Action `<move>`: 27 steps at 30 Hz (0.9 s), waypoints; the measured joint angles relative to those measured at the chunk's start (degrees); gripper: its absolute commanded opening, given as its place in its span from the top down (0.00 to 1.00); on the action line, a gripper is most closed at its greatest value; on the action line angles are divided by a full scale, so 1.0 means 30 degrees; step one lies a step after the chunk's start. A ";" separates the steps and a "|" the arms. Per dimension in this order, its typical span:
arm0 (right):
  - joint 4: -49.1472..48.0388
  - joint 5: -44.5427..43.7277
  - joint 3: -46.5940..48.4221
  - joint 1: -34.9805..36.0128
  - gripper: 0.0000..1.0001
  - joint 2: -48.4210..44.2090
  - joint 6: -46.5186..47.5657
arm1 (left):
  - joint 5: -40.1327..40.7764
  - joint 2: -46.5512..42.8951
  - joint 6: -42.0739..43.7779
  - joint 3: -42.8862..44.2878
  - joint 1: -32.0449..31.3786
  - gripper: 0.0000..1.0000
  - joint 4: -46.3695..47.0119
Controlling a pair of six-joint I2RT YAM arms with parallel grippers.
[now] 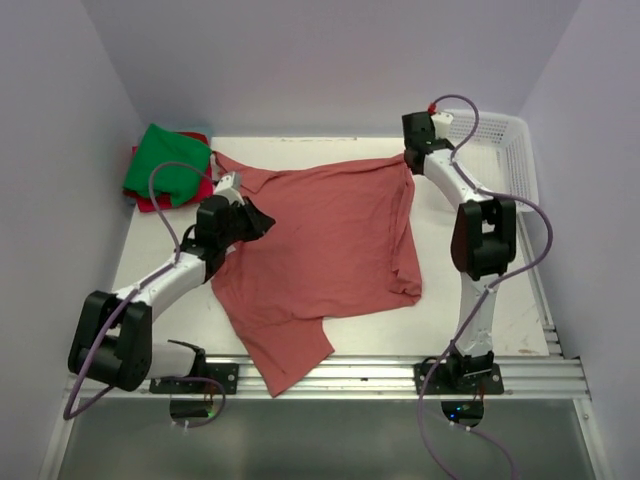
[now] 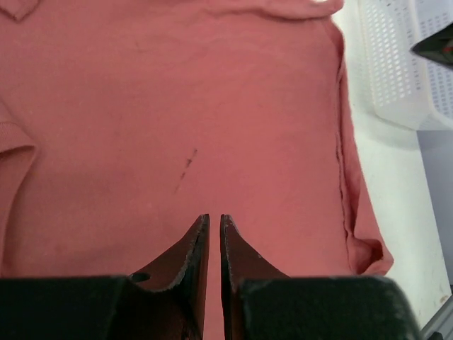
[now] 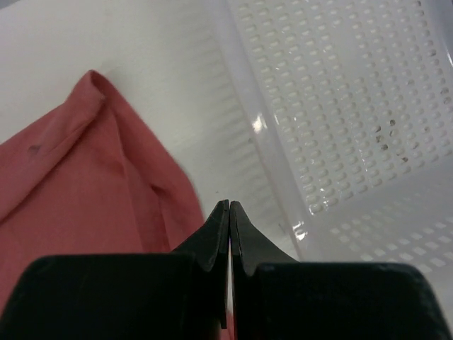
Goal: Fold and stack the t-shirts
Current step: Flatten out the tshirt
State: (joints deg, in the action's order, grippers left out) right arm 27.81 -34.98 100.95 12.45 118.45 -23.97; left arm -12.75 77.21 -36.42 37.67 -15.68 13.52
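Note:
The large faded brick-red t-shirt (image 1: pixel 330 240) lies spread over the middle of the table, one sleeve hanging toward the near edge. My left gripper (image 1: pixel 264 222) sits low over the shirt's left part, its jaws together but for a thin slit. In the left wrist view (image 2: pixel 214 217) flat cloth (image 2: pixel 212 106) lies ahead, and no fold is pinched. My right gripper (image 1: pixel 410 162) is shut at the shirt's far right corner. In the right wrist view (image 3: pixel 229 203) that corner (image 3: pixel 85 170) lies ahead and to the left of the fingertips. The green t-shirt (image 1: pixel 160 160) lies on the red-pink one (image 1: pixel 150 200) at the back left.
The white mesh basket (image 1: pixel 500 150) stands at the back right, close to my right gripper, and also shows in the right wrist view (image 3: pixel 340 106). Grey walls close in the table on three sides. A metal rail (image 1: pixel 350 375) runs along the near edge.

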 measured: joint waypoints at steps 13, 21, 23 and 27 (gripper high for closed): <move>0.6003 -0.0991 0.1698 -0.2397 1.00 0.2331 -0.4903 | -0.0612 -0.2922 0.0219 -0.0066 -0.0087 0.86 -0.1545; 0.0444 0.6703 -0.7169 -0.2871 1.00 -0.5166 -0.1086 | -0.0597 -0.0641 0.1239 -0.0007 -0.0321 0.90 -0.2812; -0.0663 0.8779 -0.8233 -0.2659 1.00 -0.6703 -0.0532 | -0.0605 0.0240 0.1384 -0.0058 -0.0430 0.91 -0.3053; -0.1690 1.1803 -0.9617 -0.1443 1.00 -0.9041 0.0153 | -0.0597 0.1377 0.1523 -0.0408 -0.0729 0.95 -0.3133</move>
State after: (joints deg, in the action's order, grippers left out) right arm 22.74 0.43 72.10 8.12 91.33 -23.51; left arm -14.55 81.34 -31.86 36.45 -17.87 4.12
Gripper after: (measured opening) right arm 0.007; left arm 0.081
